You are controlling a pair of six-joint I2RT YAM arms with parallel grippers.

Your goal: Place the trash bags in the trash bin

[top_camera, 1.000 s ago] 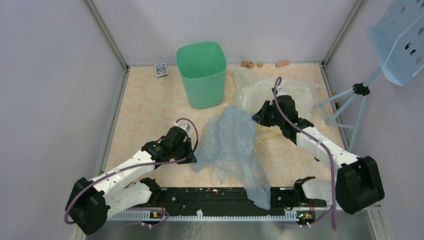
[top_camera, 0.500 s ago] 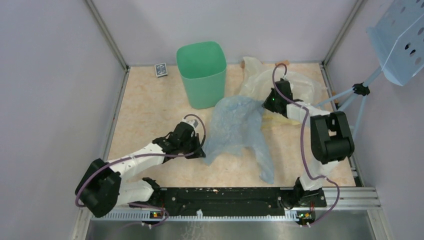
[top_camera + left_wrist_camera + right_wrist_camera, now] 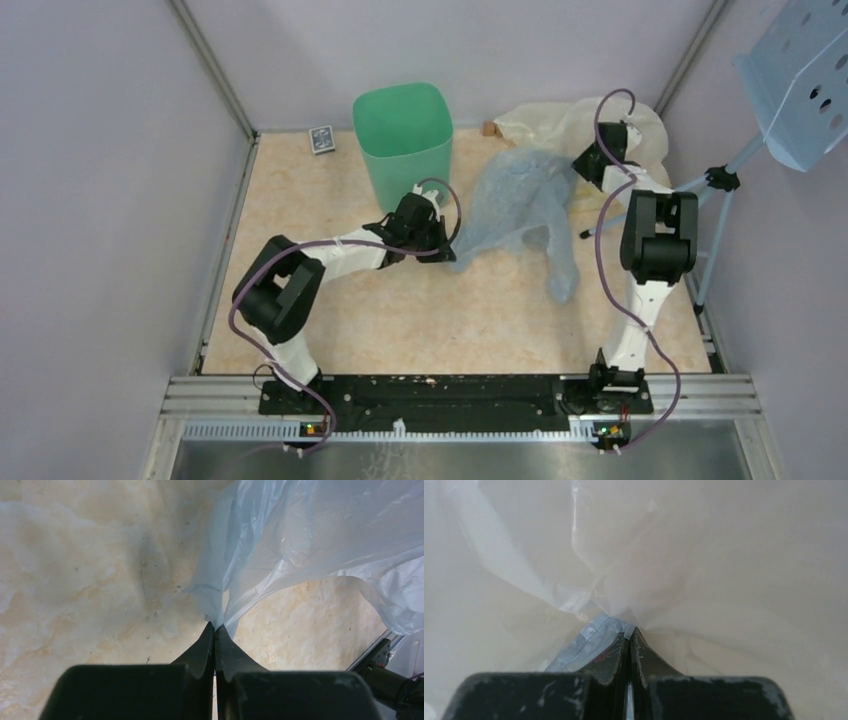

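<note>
The trash bag (image 3: 520, 200), thin, crinkled and pale blue, hangs stretched between my two grippers to the right of the trash bin (image 3: 403, 145). A loose tail of it droops to the table. The bin is mint-green and stands upright at the back. My left gripper (image 3: 449, 246) is in front of the bin's right side. It is shut on a gathered corner of the bag (image 3: 260, 540), which is pinched at the left gripper's tips (image 3: 215, 627). My right gripper (image 3: 583, 168) is at the back right, and the right wrist view shows it (image 3: 628, 632) shut on a blue edge strip of the bag (image 3: 589, 637).
A cream-yellow plastic bag (image 3: 560, 118) is bunched against the right gripper and fills the right wrist view as cream plastic (image 3: 724, 555). A small dark card box (image 3: 320, 139) and a brown bit (image 3: 490, 128) lie at the back wall. A blue perforated stand (image 3: 700, 185) is at the right.
Both arms have reached toward the back, dragging the blue bag back from the front of the table to beside the bin. The cream bag got pushed toward the back right corner.
</note>
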